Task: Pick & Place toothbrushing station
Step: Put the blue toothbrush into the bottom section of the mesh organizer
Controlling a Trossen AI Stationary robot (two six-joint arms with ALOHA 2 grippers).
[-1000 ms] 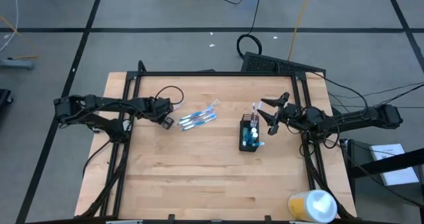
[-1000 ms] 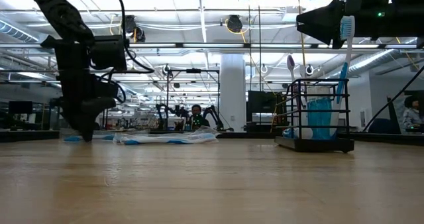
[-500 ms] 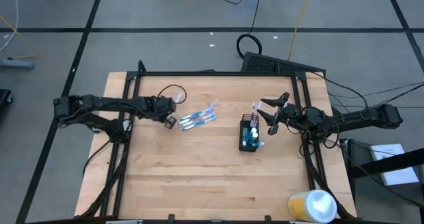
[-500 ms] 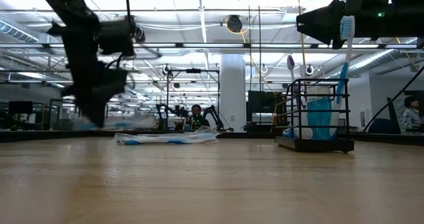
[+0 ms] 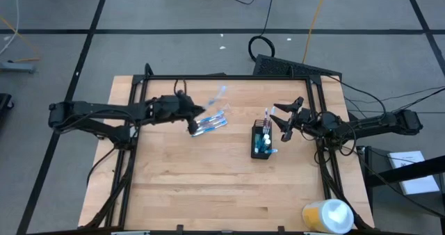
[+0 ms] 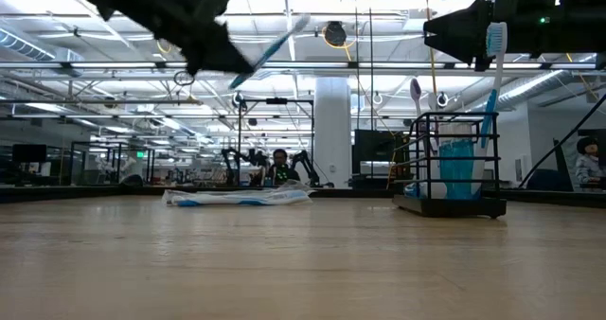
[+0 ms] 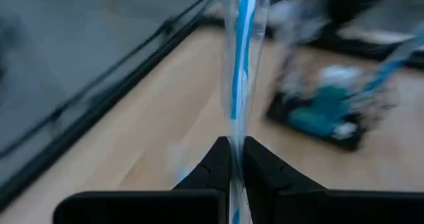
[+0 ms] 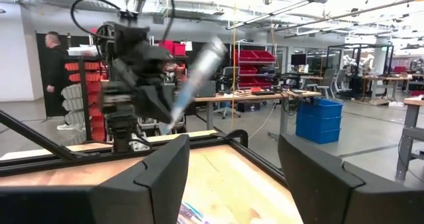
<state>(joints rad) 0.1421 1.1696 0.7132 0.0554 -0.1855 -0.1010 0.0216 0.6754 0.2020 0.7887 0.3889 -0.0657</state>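
**A:** Above the table, up and to the left of the wire-mesh cup, the left gripper is clamped on one wrapped toothbrush. In the left wrist view the fingers pinch it hard near its lower end, the blue handle running straight up between them.

**B:** And the others?

**A:** The pile of wrapped toothbrushes lies flat on the table just left of the cup, right under that lifted arm. The cup stands upright with a couple of brushes already in it, and something blue sits low inside.

**B:** The right side?

**A:** The right gripper hangs just to the right of the cup, fingers spread wide, holding nothing. From its wrist camera both fingers frame open air.

**B:** How does that brush handle, you think?

**A:** Light, stiff and thin, I'd say, but the clear wrapper looks slick, so it could twist or slide in the pinch. Held near one end, the long free end may swing. A grip closer to the middle would steady it; for dropping it upright into the cup, though, the end hold looks sensible.

**B:** Any labels to read?

**A:** None. Whatever print the wrappers carry is too small to make out. There's a yellow-and-white roll at the table's near edge, well right of the cup, and no writing shows there either.
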